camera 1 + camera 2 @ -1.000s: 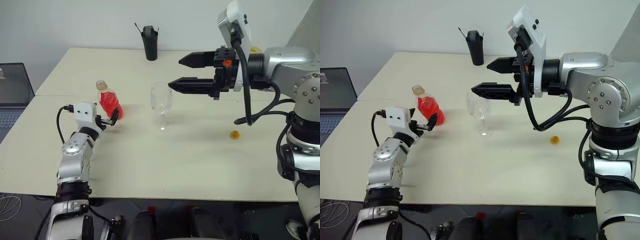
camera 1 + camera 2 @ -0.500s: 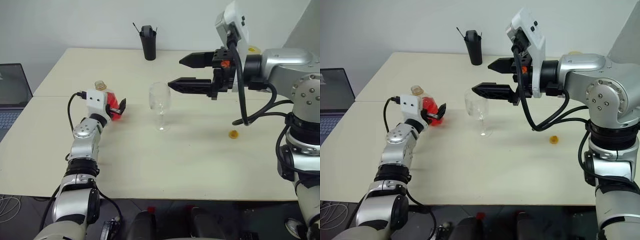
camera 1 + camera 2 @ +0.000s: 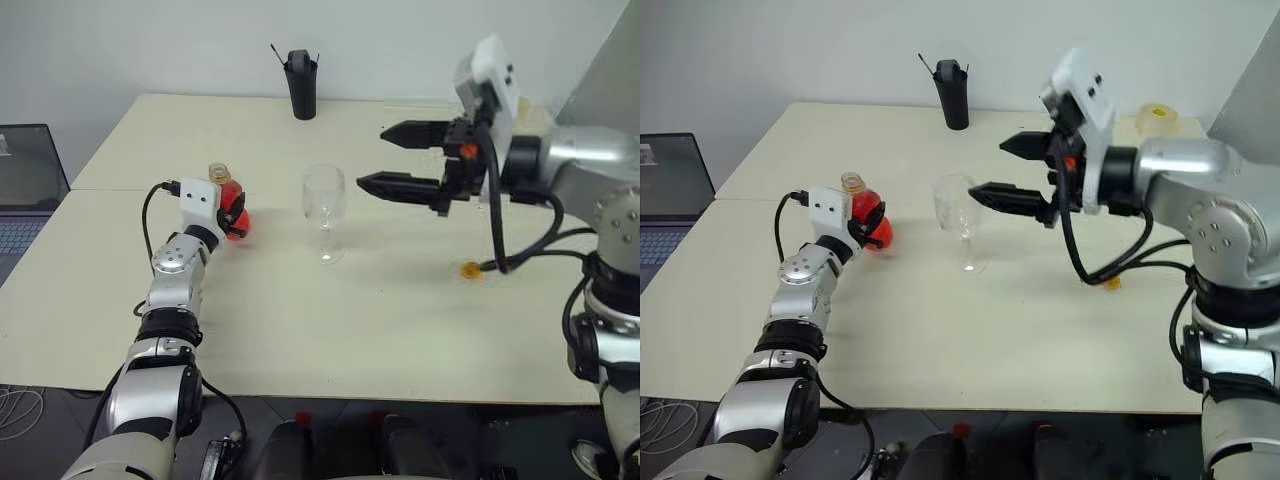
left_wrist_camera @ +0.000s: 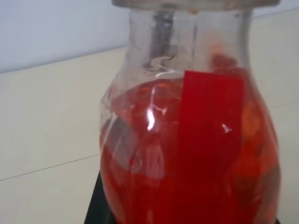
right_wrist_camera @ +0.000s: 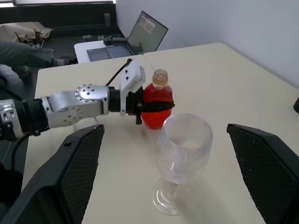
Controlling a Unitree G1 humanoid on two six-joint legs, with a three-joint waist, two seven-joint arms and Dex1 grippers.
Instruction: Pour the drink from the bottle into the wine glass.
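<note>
No readable text, brand, number or sign appears anywhere — the bottle [image 4: 187,154] carries only a plain red label strip, blank of lettering, and the laptop [image 5: 145,32] screen is too small to read.

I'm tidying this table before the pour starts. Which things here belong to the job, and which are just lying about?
Job:
- small clear plastic bottle of red-orange drink, clamped by the left gripper
- clear stemmed wine glass, empty
- right gripper, open beside the glass

Lying about:
- tall black cylindrical cup
- small orange piece
- laptop
</note>
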